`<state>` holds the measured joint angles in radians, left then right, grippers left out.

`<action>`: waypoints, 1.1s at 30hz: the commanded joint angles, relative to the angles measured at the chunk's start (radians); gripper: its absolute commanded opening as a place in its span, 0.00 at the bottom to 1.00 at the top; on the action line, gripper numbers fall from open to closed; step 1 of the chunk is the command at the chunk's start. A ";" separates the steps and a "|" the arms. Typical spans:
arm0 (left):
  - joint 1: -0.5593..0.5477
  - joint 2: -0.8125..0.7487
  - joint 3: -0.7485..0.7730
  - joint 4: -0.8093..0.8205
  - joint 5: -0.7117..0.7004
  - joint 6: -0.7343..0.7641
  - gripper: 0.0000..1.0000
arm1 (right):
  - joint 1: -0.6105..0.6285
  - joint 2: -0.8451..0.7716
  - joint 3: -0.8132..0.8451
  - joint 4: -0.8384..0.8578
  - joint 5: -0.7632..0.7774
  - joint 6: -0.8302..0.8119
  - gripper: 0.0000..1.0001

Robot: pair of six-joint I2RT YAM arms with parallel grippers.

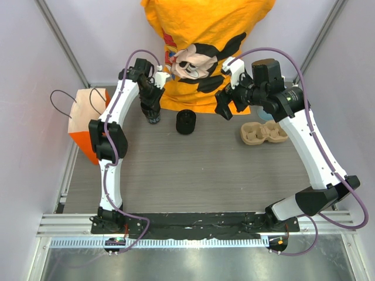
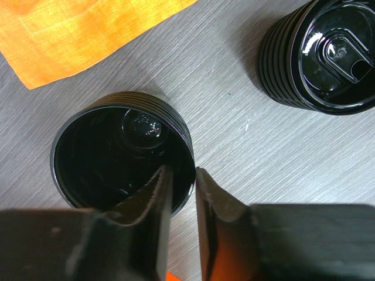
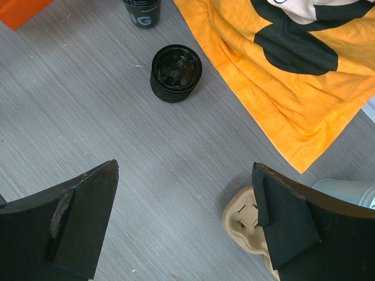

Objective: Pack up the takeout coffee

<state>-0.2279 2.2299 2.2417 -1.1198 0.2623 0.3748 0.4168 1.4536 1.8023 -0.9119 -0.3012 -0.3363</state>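
Observation:
The takeout coffee is out of view; no lidded cup shows. My left gripper [image 2: 183, 172] reaches down at the far left of the table [image 1: 153, 106] onto an open black cup with white print [image 2: 117, 158] [image 3: 142, 12]. One finger [image 2: 158, 193] is inside the cup and the other [image 2: 214, 199] is outside, pinched close on the ribbed rim wall. A short stack of black lids [image 1: 186, 122] [image 2: 328, 52] [image 3: 176, 73] stands just right of that cup. My right gripper [image 3: 184, 170] hangs wide open above bare table [image 1: 225, 108], holding nothing.
An orange paper bag [image 1: 88, 120] stands at the table's left edge. An orange printed shirt [image 1: 205, 47] hangs over the far edge. A brown pulp cup carrier [image 1: 263, 133] [image 3: 246, 219] lies at the right, with a silver can [image 3: 345, 190] beside it.

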 commanded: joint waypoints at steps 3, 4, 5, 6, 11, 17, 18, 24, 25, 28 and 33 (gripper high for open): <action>0.001 -0.003 0.047 -0.008 0.009 0.010 0.24 | -0.003 -0.012 0.019 0.021 -0.019 0.014 1.00; 0.002 -0.004 0.048 -0.008 0.009 0.009 0.22 | -0.004 -0.012 0.020 0.019 -0.021 0.014 1.00; 0.001 -0.004 0.048 -0.008 0.009 0.012 0.21 | -0.003 -0.012 0.020 0.021 -0.022 0.016 1.00; 0.002 -0.004 0.050 -0.008 0.005 0.010 0.21 | -0.003 -0.010 0.022 0.019 -0.022 0.014 1.00; 0.001 -0.010 0.056 -0.006 0.003 0.007 0.21 | -0.003 -0.007 0.026 0.018 -0.027 0.016 1.00; 0.001 -0.016 0.058 -0.005 0.003 0.006 0.13 | -0.003 -0.009 0.025 0.016 -0.026 0.016 1.00; 0.002 -0.015 0.056 -0.005 0.000 0.006 0.13 | -0.003 -0.009 0.025 0.016 -0.026 0.017 1.00; 0.001 -0.010 0.050 -0.006 0.000 0.001 0.04 | -0.003 -0.012 0.023 0.016 -0.024 0.016 1.00; 0.002 -0.013 0.050 -0.005 0.000 0.003 0.02 | -0.003 -0.013 0.023 0.016 -0.026 0.016 1.00; 0.001 -0.018 0.052 0.003 -0.008 0.001 0.00 | -0.003 -0.013 0.023 0.016 -0.026 0.017 0.99; 0.001 -0.029 0.055 0.011 -0.024 0.001 0.00 | -0.003 -0.016 0.023 0.016 -0.026 0.016 1.00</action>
<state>-0.2279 2.2303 2.2593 -1.1229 0.2596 0.3740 0.4168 1.4536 1.8023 -0.9123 -0.3164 -0.3336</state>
